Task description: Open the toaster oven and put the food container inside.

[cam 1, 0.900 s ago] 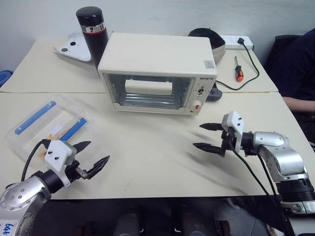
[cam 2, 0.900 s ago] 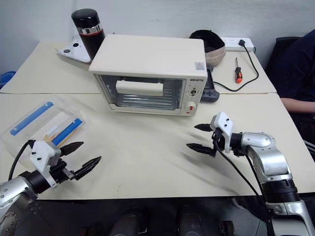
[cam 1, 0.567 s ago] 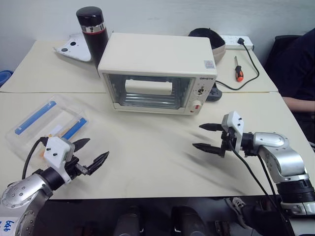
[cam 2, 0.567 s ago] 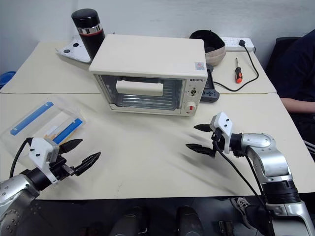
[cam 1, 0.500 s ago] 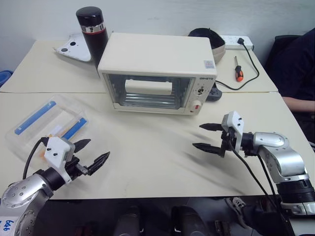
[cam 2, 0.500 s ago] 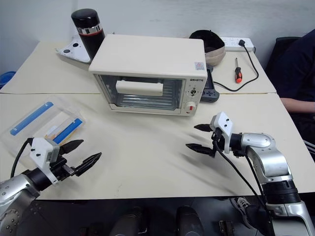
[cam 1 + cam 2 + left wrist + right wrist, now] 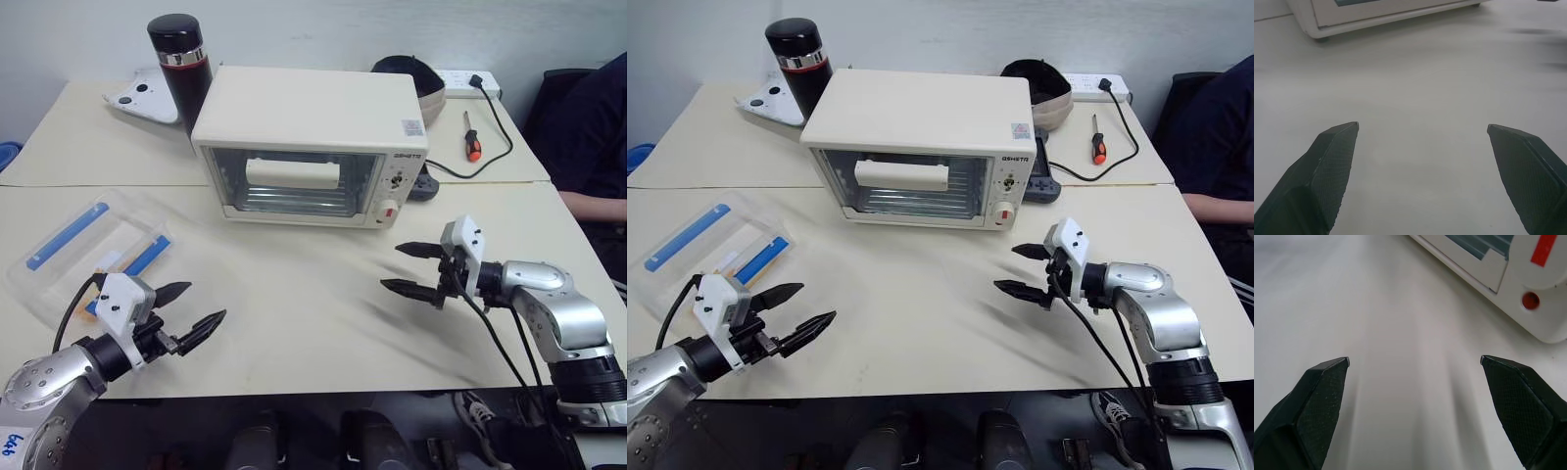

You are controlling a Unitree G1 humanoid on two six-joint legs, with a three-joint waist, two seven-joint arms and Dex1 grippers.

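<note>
Spanning everything underfoot of both arms, two cream tables (image 7: 294, 323) pushed edge to edge, seam running past the far side of each gripper. Sitting across that seam, ahead of the right gripper and off to its left, the toaster oven (image 7: 313, 147): cream-white box, glass door shut with white handle bar across it, knobs on the side nearer the right gripper, lowest one red. Well apart from both grippers, nothing touching it. Lying flat just ahead of the left gripper and slightly to its outer side, the food container (image 7: 83, 255): clear box, blue clips, yellow-orange inside, lid on. Near the left gripper but not touched. Standing upright behind the oven's far left corner, a black flask (image 7: 181, 59). Beside it, a white device (image 7: 142, 96). Beyond the oven on the right arm's side, a dark cap (image 7: 411, 73), a power strip (image 7: 468, 78) with black cable, and a small screwdriver (image 7: 472, 145) with orange handle. Off past the right arm, at the table's edge, a person's dark sleeve (image 7: 588, 147). Hovering low over bare table, left gripper (image 7: 196, 308), fingers spread wide, nothing between them. Hovering likewise in front of the oven's knob side, right gripper (image 7: 409, 267), fingers equally wide apart and empty.
</note>
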